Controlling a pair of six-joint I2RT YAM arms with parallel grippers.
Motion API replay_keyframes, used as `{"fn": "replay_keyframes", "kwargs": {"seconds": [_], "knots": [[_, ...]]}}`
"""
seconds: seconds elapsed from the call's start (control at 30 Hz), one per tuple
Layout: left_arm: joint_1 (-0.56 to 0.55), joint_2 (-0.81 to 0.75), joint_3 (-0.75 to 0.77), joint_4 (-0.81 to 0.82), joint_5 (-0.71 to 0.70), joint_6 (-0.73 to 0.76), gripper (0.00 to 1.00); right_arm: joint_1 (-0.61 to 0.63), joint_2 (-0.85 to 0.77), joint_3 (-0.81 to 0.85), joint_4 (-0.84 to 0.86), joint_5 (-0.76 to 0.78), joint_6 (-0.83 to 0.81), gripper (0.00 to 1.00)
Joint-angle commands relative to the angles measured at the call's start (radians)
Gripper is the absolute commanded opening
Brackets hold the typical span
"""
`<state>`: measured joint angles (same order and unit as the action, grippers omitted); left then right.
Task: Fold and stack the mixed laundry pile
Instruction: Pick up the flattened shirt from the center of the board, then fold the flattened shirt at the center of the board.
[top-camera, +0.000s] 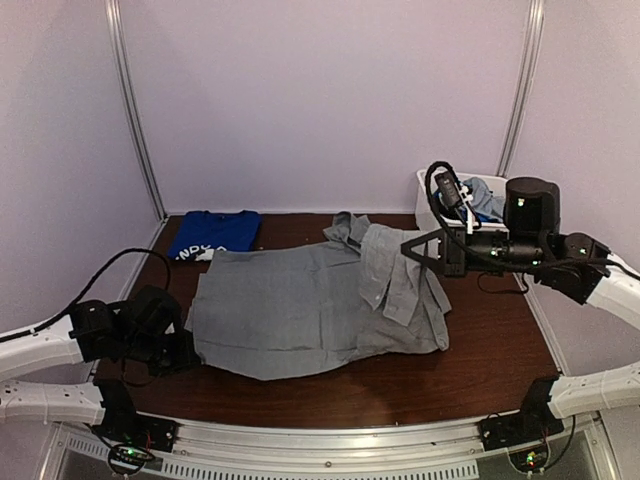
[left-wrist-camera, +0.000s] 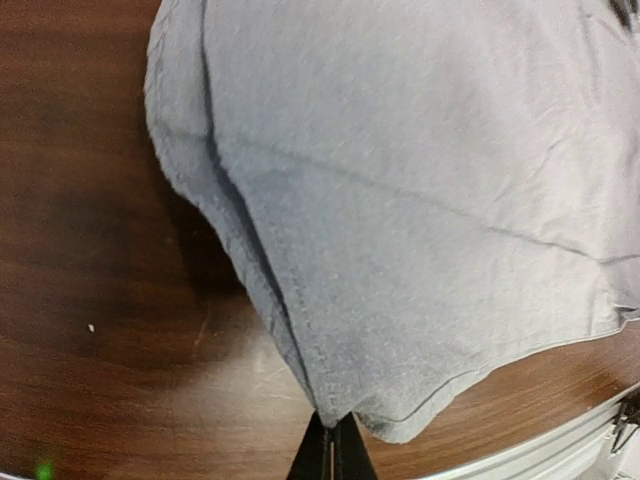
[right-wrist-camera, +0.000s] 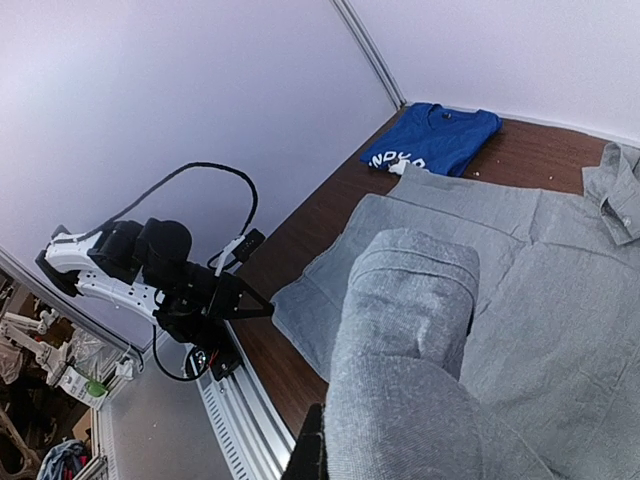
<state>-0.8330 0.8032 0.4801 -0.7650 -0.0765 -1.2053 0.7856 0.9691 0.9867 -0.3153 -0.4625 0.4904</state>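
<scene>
Pale lilac walls (top-camera: 320, 100) close in a dark wooden desk (top-camera: 480, 360), with a metal rail (top-camera: 350, 440) along its near edge. The grey shirt (top-camera: 290, 300) lies spread across the middle of the desk, collar toward the back. Part of its right side is held up off the desk, hanging from my right end effector.

My left end effector (top-camera: 188, 352) sits low at the shirt's near-left corner. In the left wrist view its fingers (left-wrist-camera: 322, 450) are pressed together, pinching the very edge of the hem, and the grey shirt (left-wrist-camera: 420, 200) fans away from them flat on the wood.

My right end effector (top-camera: 408, 248) hangs above the desk at the shirt's right side. It is pressed together on a fold of the grey shirt (right-wrist-camera: 400, 380). In the right wrist view that fold bulges up and hides most of the fingers (right-wrist-camera: 308, 455).

A folded blue tee (top-camera: 213, 234) with white print lies flat at the back left. It is just beside the shirt's far-left corner; I cannot tell whether they touch. A white bin (top-camera: 425, 190) stands at the back right, behind the right arm, with some bluish cloth (top-camera: 485, 198) inside.
</scene>
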Motion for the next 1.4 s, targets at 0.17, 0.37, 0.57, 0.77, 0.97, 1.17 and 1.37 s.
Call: {"fn": "replay_keyframes", "kwargs": {"seconds": [0.17, 0.37, 0.57, 0.77, 0.97, 1.17, 1.37], "knots": [[0.086, 0.047, 0.158, -0.036, -0.059, 0.085, 0.00, -0.068, 0.071, 0.169, -0.084, 0.093, -0.122, 0.00], [0.290, 0.123, 0.215, 0.053, -0.003, 0.232, 0.00, -0.226, 0.157, 0.178, 0.005, -0.038, -0.125, 0.00], [0.361, 0.287, 0.260, 0.172, 0.023, 0.308, 0.00, -0.260, 0.307, 0.238, 0.074, -0.118, -0.152, 0.00], [0.414, 0.431, 0.283, 0.286, 0.041, 0.347, 0.00, -0.286, 0.422, 0.279, 0.106, -0.126, -0.186, 0.00], [0.433, 0.477, 0.280, 0.311, 0.050, 0.355, 0.00, -0.303, 0.453, 0.312, 0.108, -0.144, -0.188, 0.00], [0.461, 0.443, 0.255, 0.298, 0.063, 0.352, 0.00, -0.311, 0.449, 0.314, 0.087, -0.156, -0.198, 0.00], [0.462, 0.358, 0.240, 0.258, 0.120, 0.359, 0.00, -0.310, 0.342, 0.270, 0.050, -0.188, -0.178, 0.00]]}}
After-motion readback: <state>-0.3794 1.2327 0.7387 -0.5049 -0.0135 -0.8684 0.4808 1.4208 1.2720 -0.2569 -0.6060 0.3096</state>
